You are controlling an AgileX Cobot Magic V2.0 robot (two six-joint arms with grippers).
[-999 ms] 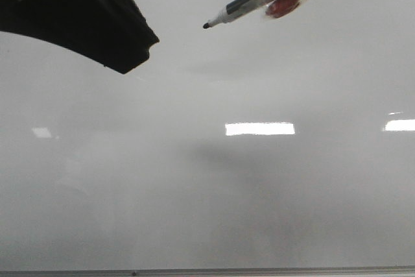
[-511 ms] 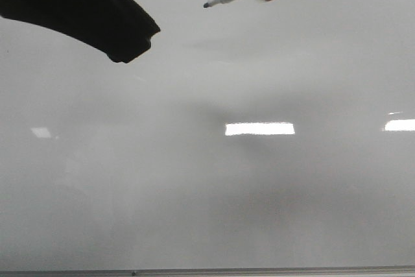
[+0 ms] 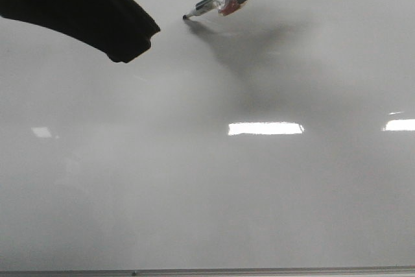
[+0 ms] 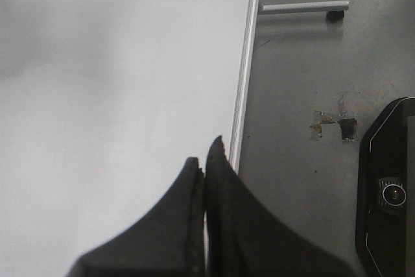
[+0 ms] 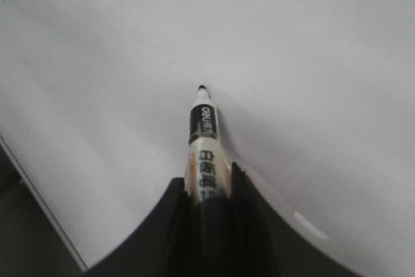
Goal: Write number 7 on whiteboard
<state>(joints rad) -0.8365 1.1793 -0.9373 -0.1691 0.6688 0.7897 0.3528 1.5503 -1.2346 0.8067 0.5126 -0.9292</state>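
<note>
- We see the whiteboard (image 3: 207, 180), glossy pale grey-white, filling almost all the front view; its thin grey metal edge runs along the bottom.
- Our right gripper (image 5: 209, 183) comes in from the top of the front view, a bit right of centre. Its jaws are closed tight around a marker (image 5: 204, 141), w/ only the front part of the pen sticking out past the fingers.
- The marker has a white body w/ a black band and printed characters, and a small black tip. In the front view the marker (image 3: 207, 6) is tilted, tip pointing down-left.
- The tip looks touching the board, or very close to it: its shadow meets the tip in both views. We cannot say for sure there is contact.
- No black line of the number 7 is visible on the board yet; near the tip we see only grey shadow.
- Bright white rectangles on the board are light reflections (image 3: 266, 128), not ink.
- Our left gripper (image 4: 205, 160) hangs over the board. Its two dark fingers are pressed together w/ nothing between them.
- In the front view the left arm (image 3: 78, 11) is a dark shape at top left, well apart from the marker.
- Beside the board, left wrist view: a grey table (image 4: 292, 82), a metal bar (image 4: 305, 8) and a black device (image 4: 386, 192).
</note>
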